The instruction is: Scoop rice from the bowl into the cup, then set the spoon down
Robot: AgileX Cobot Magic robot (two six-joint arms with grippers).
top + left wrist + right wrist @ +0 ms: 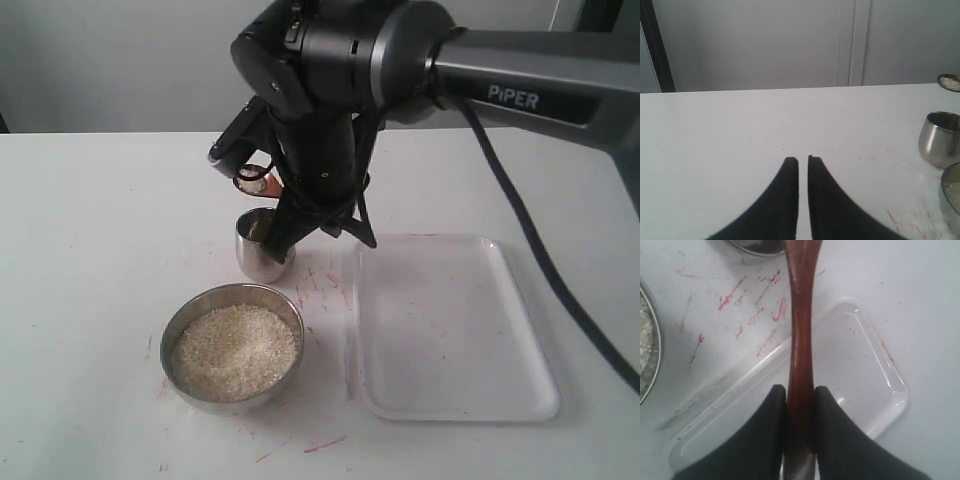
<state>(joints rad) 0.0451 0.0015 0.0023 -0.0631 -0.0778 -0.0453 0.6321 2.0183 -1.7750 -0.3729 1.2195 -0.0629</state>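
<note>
The steel bowl (185,322) holds a heap of rice (235,350) at the front of the table. Just behind it stands the steel cup (262,248). My right gripper (801,390) is shut on the handle of the dark wooden spoon (801,330). The arm hides most of the spoon in the exterior view; only its scoop end (258,181) shows above the cup. In the left wrist view the scoop (950,81) carries some rice above the cup (939,137). My left gripper (803,160) is part open and holds nothing, over bare table, and is out of the exterior view.
A clear plastic tray (450,330) lies to the right of the bowl and cup, under the right arm (330,120). Red marks streak the white table (90,250) around the cup and bowl. The bowl's rim (949,192) shows at the edge of the left wrist view.
</note>
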